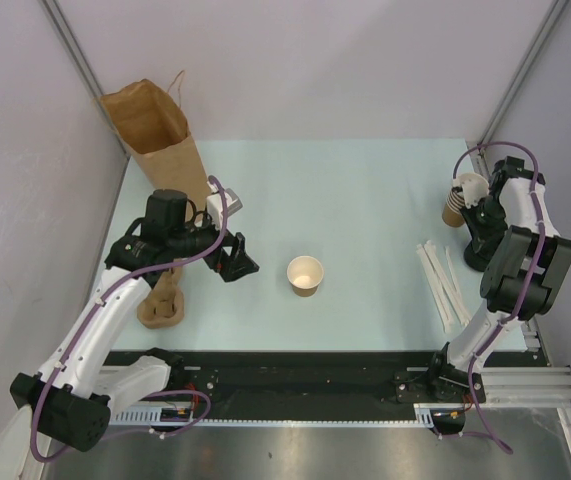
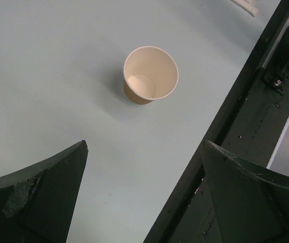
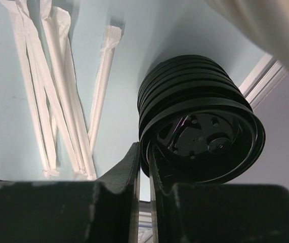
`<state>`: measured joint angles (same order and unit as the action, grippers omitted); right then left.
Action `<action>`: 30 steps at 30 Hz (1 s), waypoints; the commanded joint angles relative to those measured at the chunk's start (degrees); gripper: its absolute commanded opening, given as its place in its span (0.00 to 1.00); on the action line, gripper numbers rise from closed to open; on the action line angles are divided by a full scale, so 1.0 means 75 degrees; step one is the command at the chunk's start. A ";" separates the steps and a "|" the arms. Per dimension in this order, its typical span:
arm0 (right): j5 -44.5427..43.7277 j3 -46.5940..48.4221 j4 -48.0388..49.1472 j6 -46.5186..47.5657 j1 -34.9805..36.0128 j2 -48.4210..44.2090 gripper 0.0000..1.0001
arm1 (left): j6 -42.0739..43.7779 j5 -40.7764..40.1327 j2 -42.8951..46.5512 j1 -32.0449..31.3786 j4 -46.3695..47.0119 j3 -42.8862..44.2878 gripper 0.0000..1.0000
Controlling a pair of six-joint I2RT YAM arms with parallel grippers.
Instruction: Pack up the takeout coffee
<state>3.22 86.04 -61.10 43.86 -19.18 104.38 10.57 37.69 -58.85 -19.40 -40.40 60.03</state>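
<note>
No lidded cup shows in any view. One lidless tan paper cup (image 1: 305, 275) stands upright in the middle of the table; it also shows in the left wrist view (image 2: 150, 74), and it is empty. My left gripper (image 1: 237, 262) (image 2: 145, 147) is open and empty, a short way left of that cup. My right gripper (image 1: 478, 252) (image 3: 144, 152) is at the far right, its jaws closed on the rim of the top black lid (image 3: 205, 136) of a stack of black lids (image 3: 184, 81).
A brown paper bag (image 1: 155, 130) stands open at the back left. A brown pulp cup carrier (image 1: 162, 303) lies under the left arm. A stack of lidless tan cups (image 1: 457, 205) and wrapped straws (image 1: 443, 280) (image 3: 58, 86) lie at the right.
</note>
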 commanded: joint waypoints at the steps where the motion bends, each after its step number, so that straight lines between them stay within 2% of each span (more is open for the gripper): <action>1: -0.0113 0.0059 -0.0173 0.0106 0.0061 -0.0429 0.00 | 0.0068 0.0084 0.0077 -0.0062 0.0195 0.0281 1.00; 14: 0.0015 0.0446 -0.0911 0.0000 0.0073 -0.1225 0.00 | 0.0102 0.0177 0.0077 -0.0097 0.0161 0.0339 1.00; 19: 0.0202 0.0867 -0.1660 -0.0187 0.0167 -0.1950 0.00 | 0.0442 0.0177 0.0182 -0.0144 -0.0038 0.0433 0.99; 21: 0.0635 0.0903 -0.2092 -0.0316 0.0248 -0.2220 0.00 | 0.0640 0.0259 0.0334 -0.0132 -0.0039 0.0375 0.99; 24: 0.1315 0.0693 -0.2586 -0.0550 0.0786 -0.2771 0.00 | 0.0851 0.0481 0.0744 -0.0132 0.0265 0.0129 0.99; 25: 0.1490 0.0669 -0.2692 -0.0690 0.1229 -0.2935 0.00 | 0.0934 0.0575 0.0861 -0.0144 0.0301 0.0071 0.99; 28: 0.3078 0.0844 -0.3312 -0.0738 0.2212 -0.3264 0.00 | 0.1297 0.1008 0.1272 -0.0144 0.0383 -0.0152 0.99; 30: 0.3587 0.1125 -0.3443 -0.1065 0.2893 -0.3323 0.00 | 0.1567 0.1312 0.1576 -0.0144 0.0511 -0.0257 0.99</action>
<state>16.45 90.67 -75.57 39.59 -5.76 81.43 16.71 40.91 -50.89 -20.12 -39.66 59.53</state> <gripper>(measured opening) 0.107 0.994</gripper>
